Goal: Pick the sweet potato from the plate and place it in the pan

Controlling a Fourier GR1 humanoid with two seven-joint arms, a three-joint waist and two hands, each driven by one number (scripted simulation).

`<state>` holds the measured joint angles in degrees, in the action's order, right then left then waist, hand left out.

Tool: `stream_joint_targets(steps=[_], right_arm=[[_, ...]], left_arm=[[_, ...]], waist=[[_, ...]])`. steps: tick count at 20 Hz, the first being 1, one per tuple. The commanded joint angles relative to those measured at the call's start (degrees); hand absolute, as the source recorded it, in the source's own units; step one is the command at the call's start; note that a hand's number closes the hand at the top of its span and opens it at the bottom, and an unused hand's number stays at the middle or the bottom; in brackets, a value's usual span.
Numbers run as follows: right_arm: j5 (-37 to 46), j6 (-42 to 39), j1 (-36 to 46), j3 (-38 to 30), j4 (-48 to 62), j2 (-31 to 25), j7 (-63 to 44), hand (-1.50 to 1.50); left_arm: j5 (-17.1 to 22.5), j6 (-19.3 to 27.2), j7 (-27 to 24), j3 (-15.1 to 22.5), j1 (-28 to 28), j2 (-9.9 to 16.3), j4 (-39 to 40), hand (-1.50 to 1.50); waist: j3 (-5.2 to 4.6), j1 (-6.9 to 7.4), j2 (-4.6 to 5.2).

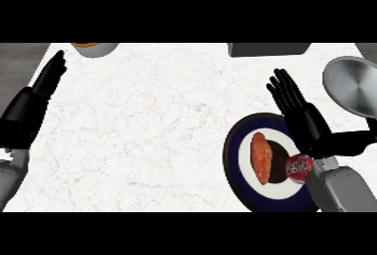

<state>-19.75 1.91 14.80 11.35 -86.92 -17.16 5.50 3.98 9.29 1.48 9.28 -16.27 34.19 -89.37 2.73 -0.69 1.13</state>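
An orange-brown sweet potato (260, 157) lies on a round plate (237, 164) with a dark blue rim, at the lower right of the counter. The grey pan (353, 87) sits at the right edge, its black handle running down toward my right wrist. My right hand (300, 112) is open, fingers straight and pointing away, hovering over the plate's upper right edge, just right of the sweet potato and not touching it. My left hand (38, 94) rests open at the far left edge.
A grey bowl (94, 49) with something orange inside stands at the top left. A dark grey box (269, 49) sits at the top edge, right of centre. A red can-like object (299, 168) shows beside my right wrist, over the plate.
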Motion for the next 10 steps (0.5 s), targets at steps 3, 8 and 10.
stream_joint_targets(steps=[3, 8, 10], right_arm=[[-7.31, -12.70, 2.09, -3.24, 2.62, -2.81, 4.40, 1.50], [-0.77, -10.69, -1.73, -9.34, 9.39, -12.38, 6.17, 1.50], [-3.99, -19.66, -6.28, -11.05, 11.42, -14.36, 13.31, -1.50]], left_arm=[[0.75, 4.06, 0.42, 5.05, 3.19, -10.40, -3.35, 0.00], [7.81, 3.47, -4.84, 6.33, 9.25, -18.94, -2.44, 0.00], [7.60, 3.46, -7.26, 7.44, 10.56, -21.35, -0.56, 0.00]], waist=[[-2.61, 1.36, -0.89], [-2.77, 0.37, -0.60], [-2.68, 0.11, -0.82]])
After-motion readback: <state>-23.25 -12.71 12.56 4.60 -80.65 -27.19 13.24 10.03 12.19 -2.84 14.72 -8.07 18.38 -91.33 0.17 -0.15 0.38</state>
